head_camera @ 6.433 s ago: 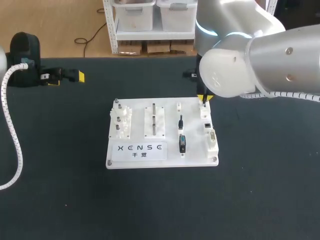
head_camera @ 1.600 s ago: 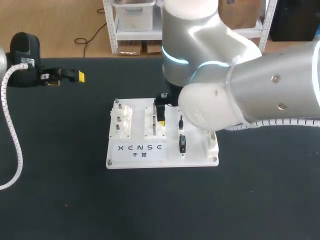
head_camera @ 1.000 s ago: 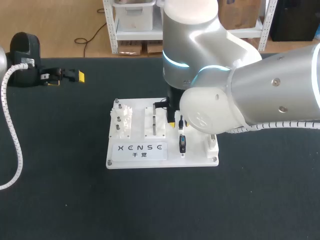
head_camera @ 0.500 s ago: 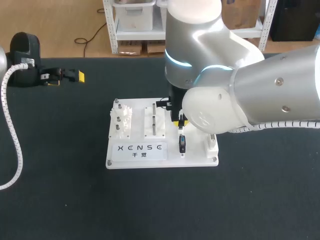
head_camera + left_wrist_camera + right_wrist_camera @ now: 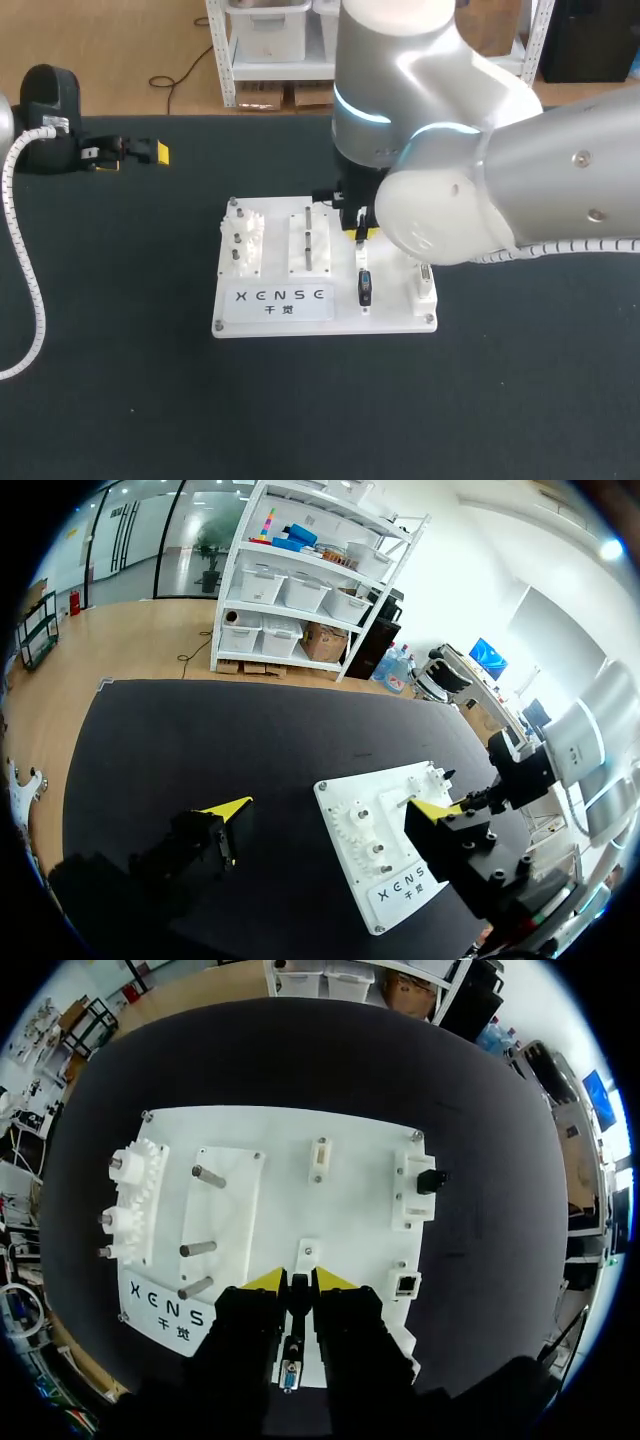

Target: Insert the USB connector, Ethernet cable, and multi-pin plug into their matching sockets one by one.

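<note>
- Right gripper (image 5: pixel 300 1278) low over white board (image 5: pixel 350 1210), right on top of thin black plug (image 5: pixel 297 1298), likely Ethernet cable.
- Plug held upright in right gripper.
- 1 yellow tip each side of plug, closed on it, gripping.
- Small square socket (image 5: pixel 407 1283) near, off to right side.
- Left gripper (image 5: pixel 330 805) spread wide, holds nothing, well apart from board.
- 1.6 s ago right gripper was by metal pegs (image 5: pixel 195 1250); now slid over to plug.
- Left arm same.
</note>
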Controlling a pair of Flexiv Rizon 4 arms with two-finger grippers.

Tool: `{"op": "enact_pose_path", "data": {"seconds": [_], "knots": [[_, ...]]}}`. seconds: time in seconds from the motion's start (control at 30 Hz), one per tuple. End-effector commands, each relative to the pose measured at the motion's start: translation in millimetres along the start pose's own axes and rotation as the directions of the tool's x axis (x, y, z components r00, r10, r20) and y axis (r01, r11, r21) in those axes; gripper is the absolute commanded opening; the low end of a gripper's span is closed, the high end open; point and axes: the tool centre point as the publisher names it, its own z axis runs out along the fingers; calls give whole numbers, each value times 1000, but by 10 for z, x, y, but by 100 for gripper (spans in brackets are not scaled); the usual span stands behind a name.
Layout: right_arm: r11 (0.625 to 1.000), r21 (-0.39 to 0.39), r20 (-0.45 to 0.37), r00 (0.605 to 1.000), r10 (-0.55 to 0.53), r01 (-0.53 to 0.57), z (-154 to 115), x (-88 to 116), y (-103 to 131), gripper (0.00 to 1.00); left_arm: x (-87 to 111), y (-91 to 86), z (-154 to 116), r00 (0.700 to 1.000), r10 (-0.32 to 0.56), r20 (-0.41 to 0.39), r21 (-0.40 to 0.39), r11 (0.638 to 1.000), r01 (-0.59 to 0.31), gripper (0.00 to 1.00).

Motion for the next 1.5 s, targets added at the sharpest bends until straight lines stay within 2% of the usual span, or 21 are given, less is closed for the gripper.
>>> {"op": "enact_pose_path", "data": {"seconds": [0.03,0.6,0.83,1.2,1.5], "knots": [[1000,8,27,1000,9,-9,-102,50,-112,0,0,0,0,1000,0,0,0,1000,0,100],[988,64,46,989,138,-141,-168,147,-694,0,0,0,0,1000,0,0,0,1000,0,100],[985,66,48,986,157,-160,-154,185,-748,0,0,0,0,1000,0,0,0,1000,0,100],[981,80,32,984,176,-178,-31,104,-844,0,0,0,0,1000,0,0,0,1000,0,100],[981,80,13,984,178,-178,61,89,-833,0,0,0,0,1000,0,0,0,1000,0,100]]}}
